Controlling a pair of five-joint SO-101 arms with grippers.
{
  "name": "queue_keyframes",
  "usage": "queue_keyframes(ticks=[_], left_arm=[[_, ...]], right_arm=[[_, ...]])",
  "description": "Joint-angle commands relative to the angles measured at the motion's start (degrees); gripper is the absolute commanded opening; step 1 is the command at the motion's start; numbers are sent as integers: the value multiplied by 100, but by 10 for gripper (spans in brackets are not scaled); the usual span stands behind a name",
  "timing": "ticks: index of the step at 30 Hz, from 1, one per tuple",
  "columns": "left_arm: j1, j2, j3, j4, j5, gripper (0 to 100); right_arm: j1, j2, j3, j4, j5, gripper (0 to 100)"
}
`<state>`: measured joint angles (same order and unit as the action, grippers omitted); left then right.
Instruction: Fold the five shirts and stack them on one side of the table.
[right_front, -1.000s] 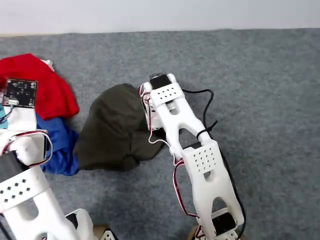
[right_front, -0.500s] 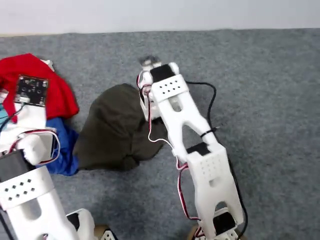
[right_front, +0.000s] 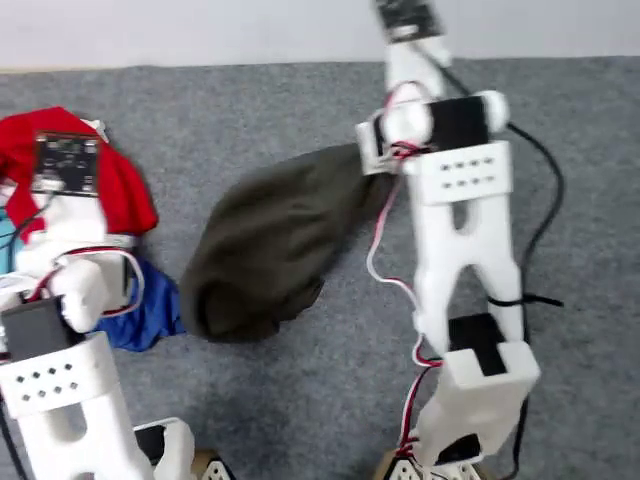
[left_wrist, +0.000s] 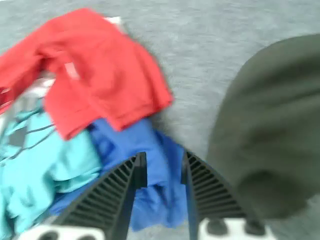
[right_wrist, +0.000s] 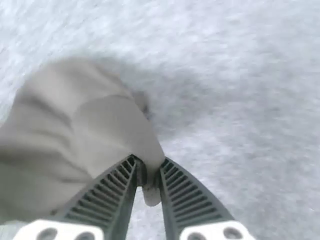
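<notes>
Olive shirt (right_front: 275, 245) lies bunched near the middle of the grey table (right_front: 590, 300), one end drawn out toward the far edge. That end is pinched in the right gripper (right_wrist: 148, 167), whose jaws are pressed together on a fold of the cloth, with a little tab of fabric poking out between them. Just beside the olive shirt, toward the left edge, the blue shirt (right_front: 150, 310) sits crumpled. The red shirt (right_front: 125, 195) overlaps it on the far side, and the teal shirt (left_wrist: 45, 175) is bunched against both, nearest the left edge. The left gripper (left_wrist: 161, 162) hangs over the blue shirt, its jaws spread a little, blue cloth showing in the gap.
</notes>
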<state>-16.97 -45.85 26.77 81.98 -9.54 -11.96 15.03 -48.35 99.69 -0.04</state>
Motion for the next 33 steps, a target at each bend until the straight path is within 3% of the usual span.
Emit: queue_keyframes(ticks=[1, 15, 21, 27, 33], left_arm=[[695, -123, -356, 378, 141, 118], [2040, -79, -382, 888, 141, 118], [2646, -79, -391, 1064, 281, 118], [2936, -70, -382, 1055, 431, 118], [2936, 396, -356, 1037, 431, 118]], right_arm=[[514, -479, -132, -57, 44, 9], [2730, -1490, -132, -22, 53, 9], [3530, -2475, -132, 48, 431, 9], [3811, -3248, -88, 66, 598, 9], [3855, -3116, 308, 215, 633, 9]])
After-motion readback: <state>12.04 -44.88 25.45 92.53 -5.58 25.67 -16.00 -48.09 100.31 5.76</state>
